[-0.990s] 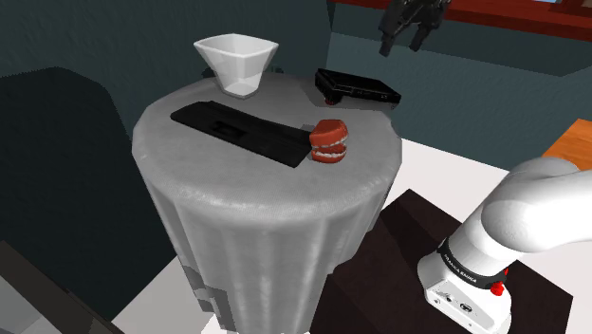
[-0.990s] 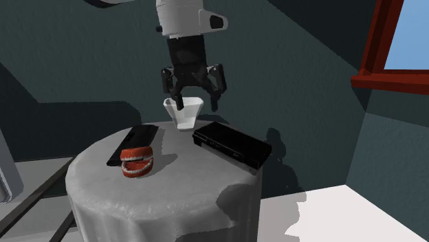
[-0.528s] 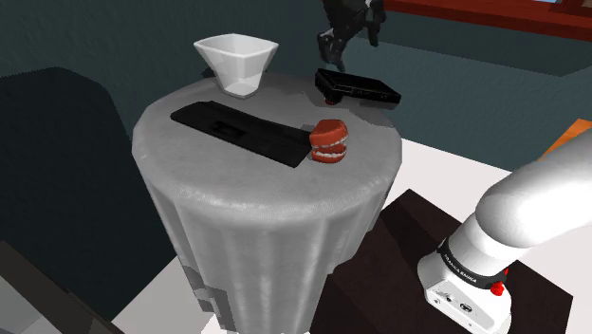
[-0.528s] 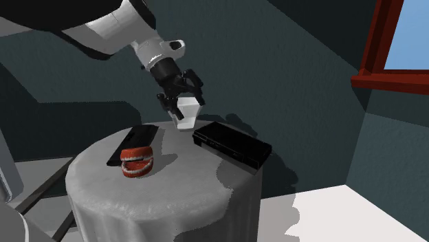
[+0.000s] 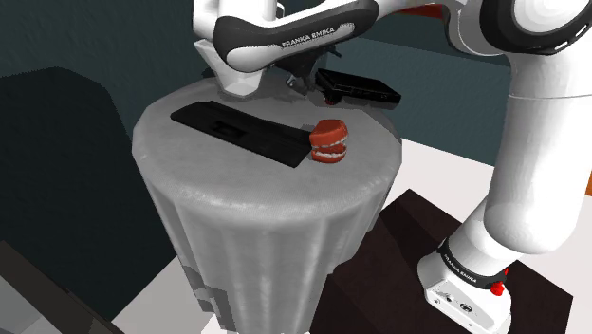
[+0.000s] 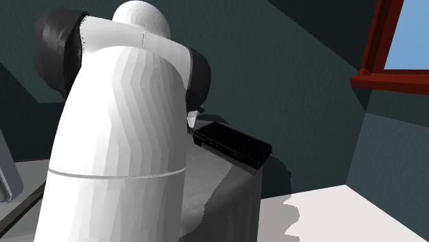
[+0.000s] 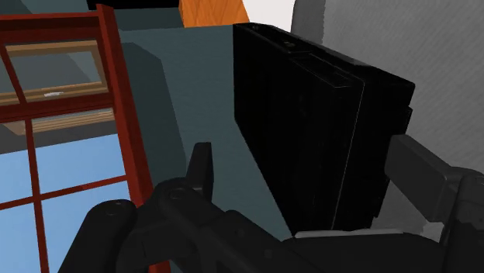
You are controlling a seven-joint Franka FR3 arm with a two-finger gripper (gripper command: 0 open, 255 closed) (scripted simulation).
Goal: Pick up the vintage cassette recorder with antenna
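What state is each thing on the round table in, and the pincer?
Cassette recorder: lying flat on the table, not lifted.
Pincer: open, straddling the recorder, not clasping it.
Toy teeth: upright, mouth open.
Flat black panel: lying flat.
White bowl: mostly hidden behind the arm; cannot tell.

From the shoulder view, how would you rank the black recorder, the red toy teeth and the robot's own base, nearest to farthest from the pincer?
1. Black recorder: at the far edge of the table, between the fingers of the open pincer.
2. Red toy teeth: mid-table, closer to the camera.
3. Base: off the table, at the view's lower right.
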